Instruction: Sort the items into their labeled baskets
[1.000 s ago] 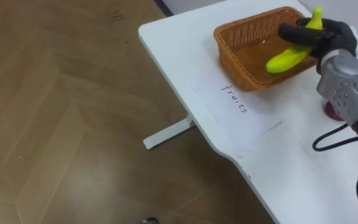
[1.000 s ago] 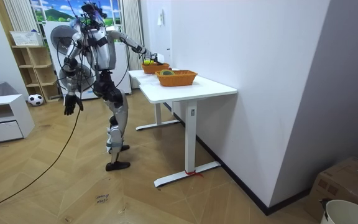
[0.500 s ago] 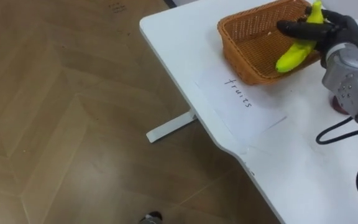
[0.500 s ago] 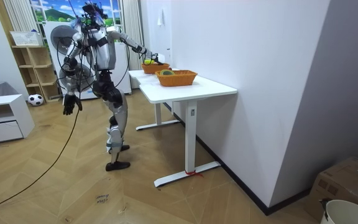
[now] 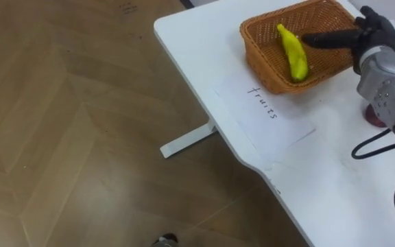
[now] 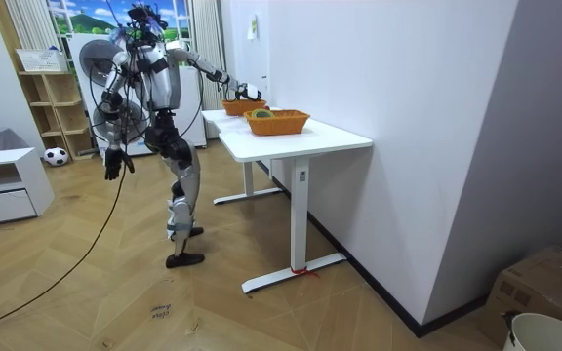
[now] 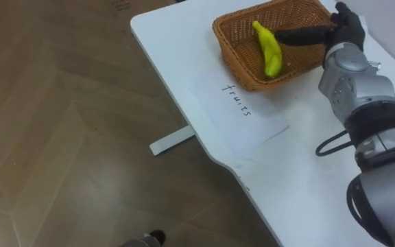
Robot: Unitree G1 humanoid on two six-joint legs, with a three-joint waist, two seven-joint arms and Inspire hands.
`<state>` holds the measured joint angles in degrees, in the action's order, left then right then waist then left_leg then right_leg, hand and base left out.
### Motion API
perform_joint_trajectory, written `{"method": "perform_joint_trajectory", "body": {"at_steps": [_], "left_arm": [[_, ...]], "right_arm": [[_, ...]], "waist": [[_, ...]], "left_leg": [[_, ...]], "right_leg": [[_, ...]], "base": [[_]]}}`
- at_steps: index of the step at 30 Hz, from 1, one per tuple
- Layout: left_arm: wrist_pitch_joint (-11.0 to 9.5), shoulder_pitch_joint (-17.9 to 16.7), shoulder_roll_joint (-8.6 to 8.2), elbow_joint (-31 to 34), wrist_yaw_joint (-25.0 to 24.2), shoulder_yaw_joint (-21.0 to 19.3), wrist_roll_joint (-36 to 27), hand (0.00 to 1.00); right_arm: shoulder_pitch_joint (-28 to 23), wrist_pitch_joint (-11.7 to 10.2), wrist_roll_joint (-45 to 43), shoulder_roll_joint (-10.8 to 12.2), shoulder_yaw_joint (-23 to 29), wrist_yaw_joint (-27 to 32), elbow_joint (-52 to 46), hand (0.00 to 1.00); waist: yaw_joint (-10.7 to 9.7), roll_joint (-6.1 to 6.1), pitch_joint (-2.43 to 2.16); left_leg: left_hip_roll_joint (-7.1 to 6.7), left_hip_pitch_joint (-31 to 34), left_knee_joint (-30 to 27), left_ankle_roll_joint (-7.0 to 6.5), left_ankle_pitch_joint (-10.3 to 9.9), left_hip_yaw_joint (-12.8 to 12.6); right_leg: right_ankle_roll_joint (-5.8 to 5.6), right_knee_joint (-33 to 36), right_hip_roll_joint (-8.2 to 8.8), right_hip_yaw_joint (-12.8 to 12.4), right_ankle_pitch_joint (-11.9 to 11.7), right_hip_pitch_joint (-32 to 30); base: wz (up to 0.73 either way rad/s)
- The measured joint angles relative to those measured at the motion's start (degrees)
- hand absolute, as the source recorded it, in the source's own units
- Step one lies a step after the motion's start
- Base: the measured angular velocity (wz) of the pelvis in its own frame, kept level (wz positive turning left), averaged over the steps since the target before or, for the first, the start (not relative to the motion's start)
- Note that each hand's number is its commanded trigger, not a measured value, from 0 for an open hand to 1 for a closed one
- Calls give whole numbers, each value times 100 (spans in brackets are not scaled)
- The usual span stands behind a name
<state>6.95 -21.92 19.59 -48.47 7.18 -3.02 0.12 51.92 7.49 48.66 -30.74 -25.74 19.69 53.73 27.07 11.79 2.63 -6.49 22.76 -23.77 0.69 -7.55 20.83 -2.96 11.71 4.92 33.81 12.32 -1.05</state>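
Banana lies loose inside the wicker basket at the far corner of the desk, paper label just before the basket, right hand over its right rim with fingers straight, holding nothing, left hand hanging at the robot's side.

Paired head eye views, near, looking steeply down on white table, wicker basket, wood floor, almost identical field, room view far off, level, side-on to robot, sharing table and basket.
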Motion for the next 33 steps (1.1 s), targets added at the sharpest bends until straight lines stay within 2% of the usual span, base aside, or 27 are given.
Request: {"method": "perform_joint_trajectory", "body": {"at_steps": [20,25,33], "left_arm": [[-34,-1,-4,11,18,-4,15,0],[-68,-6,-4,-2,54,-4,51,0],[-54,-67,-11,11,81,-14,62,0]], "right_arm": [[3,-52,-46,-185,14,-32,-165,0],[3,-58,-186,-309,14,54,-424,0],[-1,-59,-225,-339,322,222,-585,0]], "waist": [[-22,-3,-8],[-26,-5,-9],[-237,-34,-30]], "left_leg": [[98,-58,9,0,-3,-167],[100,-79,11,-3,-5,-185],[103,-174,2,-21,-16,-239]], "right_leg": [[39,7,-16,-159,-25,-51],[42,11,-14,-217,-29,-52],[37,12,-6,-274,-35,37]], "base": [[-5],[-2],[-2]]}}
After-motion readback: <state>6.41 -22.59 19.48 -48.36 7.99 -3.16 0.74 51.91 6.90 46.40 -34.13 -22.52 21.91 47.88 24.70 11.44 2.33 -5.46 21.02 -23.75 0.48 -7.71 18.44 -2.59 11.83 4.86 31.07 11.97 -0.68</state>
